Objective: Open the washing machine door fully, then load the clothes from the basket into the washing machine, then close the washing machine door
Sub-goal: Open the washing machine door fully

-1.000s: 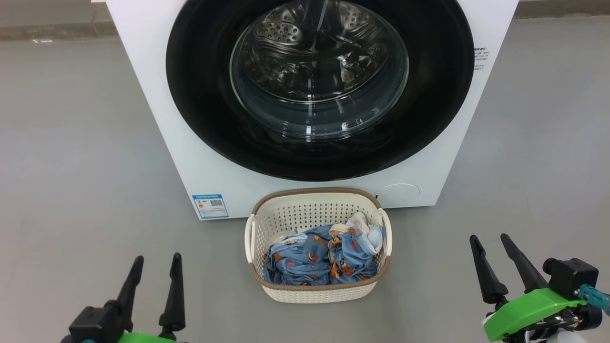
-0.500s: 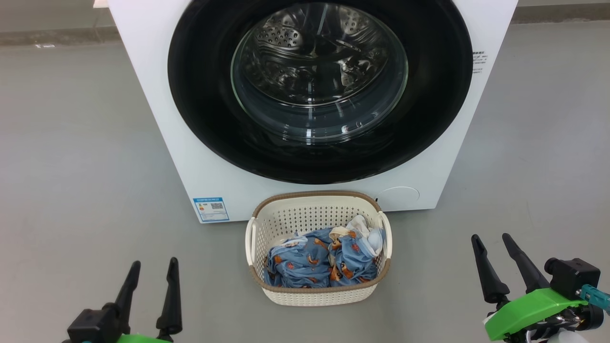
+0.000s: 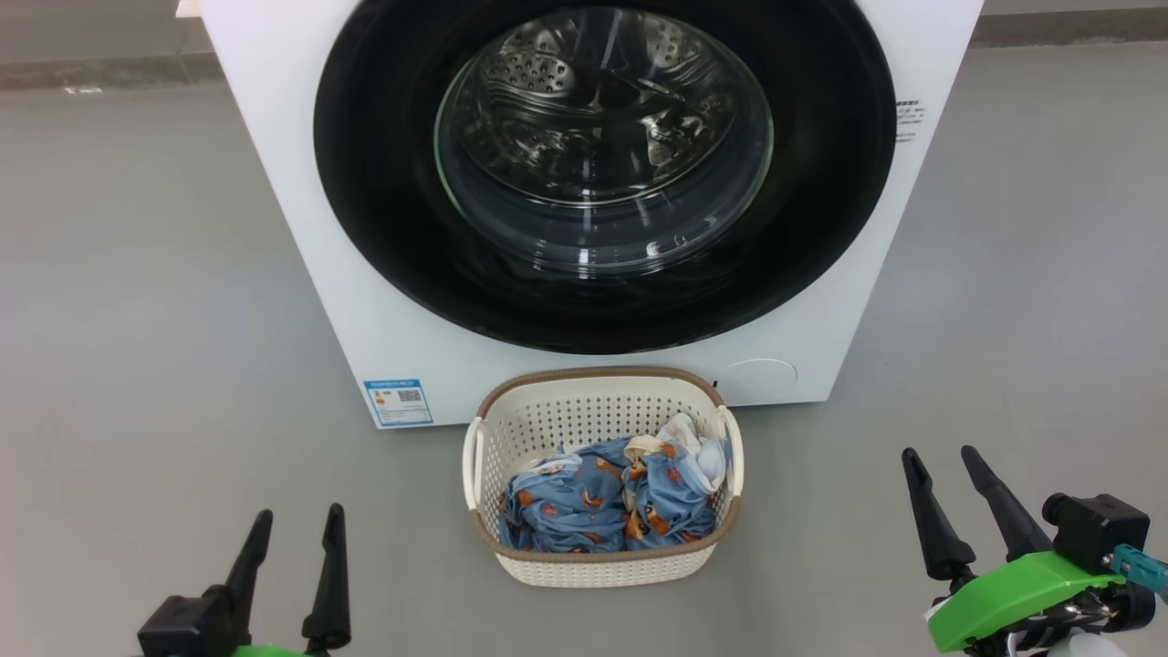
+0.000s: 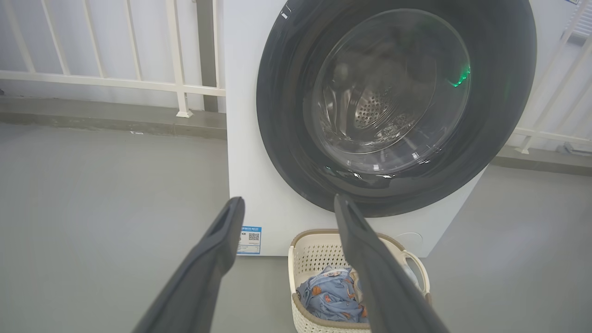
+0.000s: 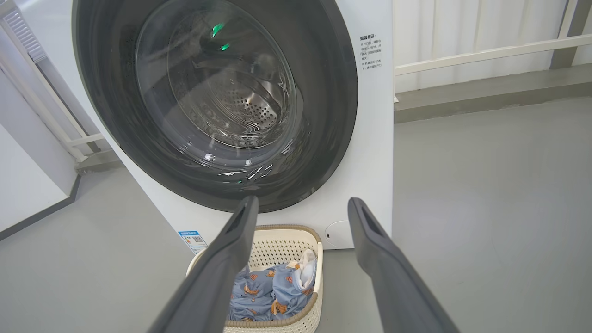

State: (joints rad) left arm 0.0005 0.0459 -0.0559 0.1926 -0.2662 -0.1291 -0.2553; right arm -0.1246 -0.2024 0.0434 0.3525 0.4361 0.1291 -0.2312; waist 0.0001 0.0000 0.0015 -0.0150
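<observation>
Left hand (image 3: pixel 300 513), right hand (image 3: pixel 937 453): spread wide, empty, flanking the basket (image 3: pixel 602 566) of clothes (image 3: pixel 584 502) before the washing machine (image 3: pixel 821 347); washing machine door (image 3: pixel 383 210) shut, so step one. Probably needs hooking its rim next.

**Washing machine (image 3: pixel 383 347) and basket (image 3: pixel 598 568) stand on a smooth grey floor (image 3: pixel 137 319)**
The white machine rests squarely on the floor. The cream perforated basket is set down just in front of its lower panel, about midway along. A darker raised kerb (image 3: pixel 100 71) runs along the floor's far edge.
</observation>
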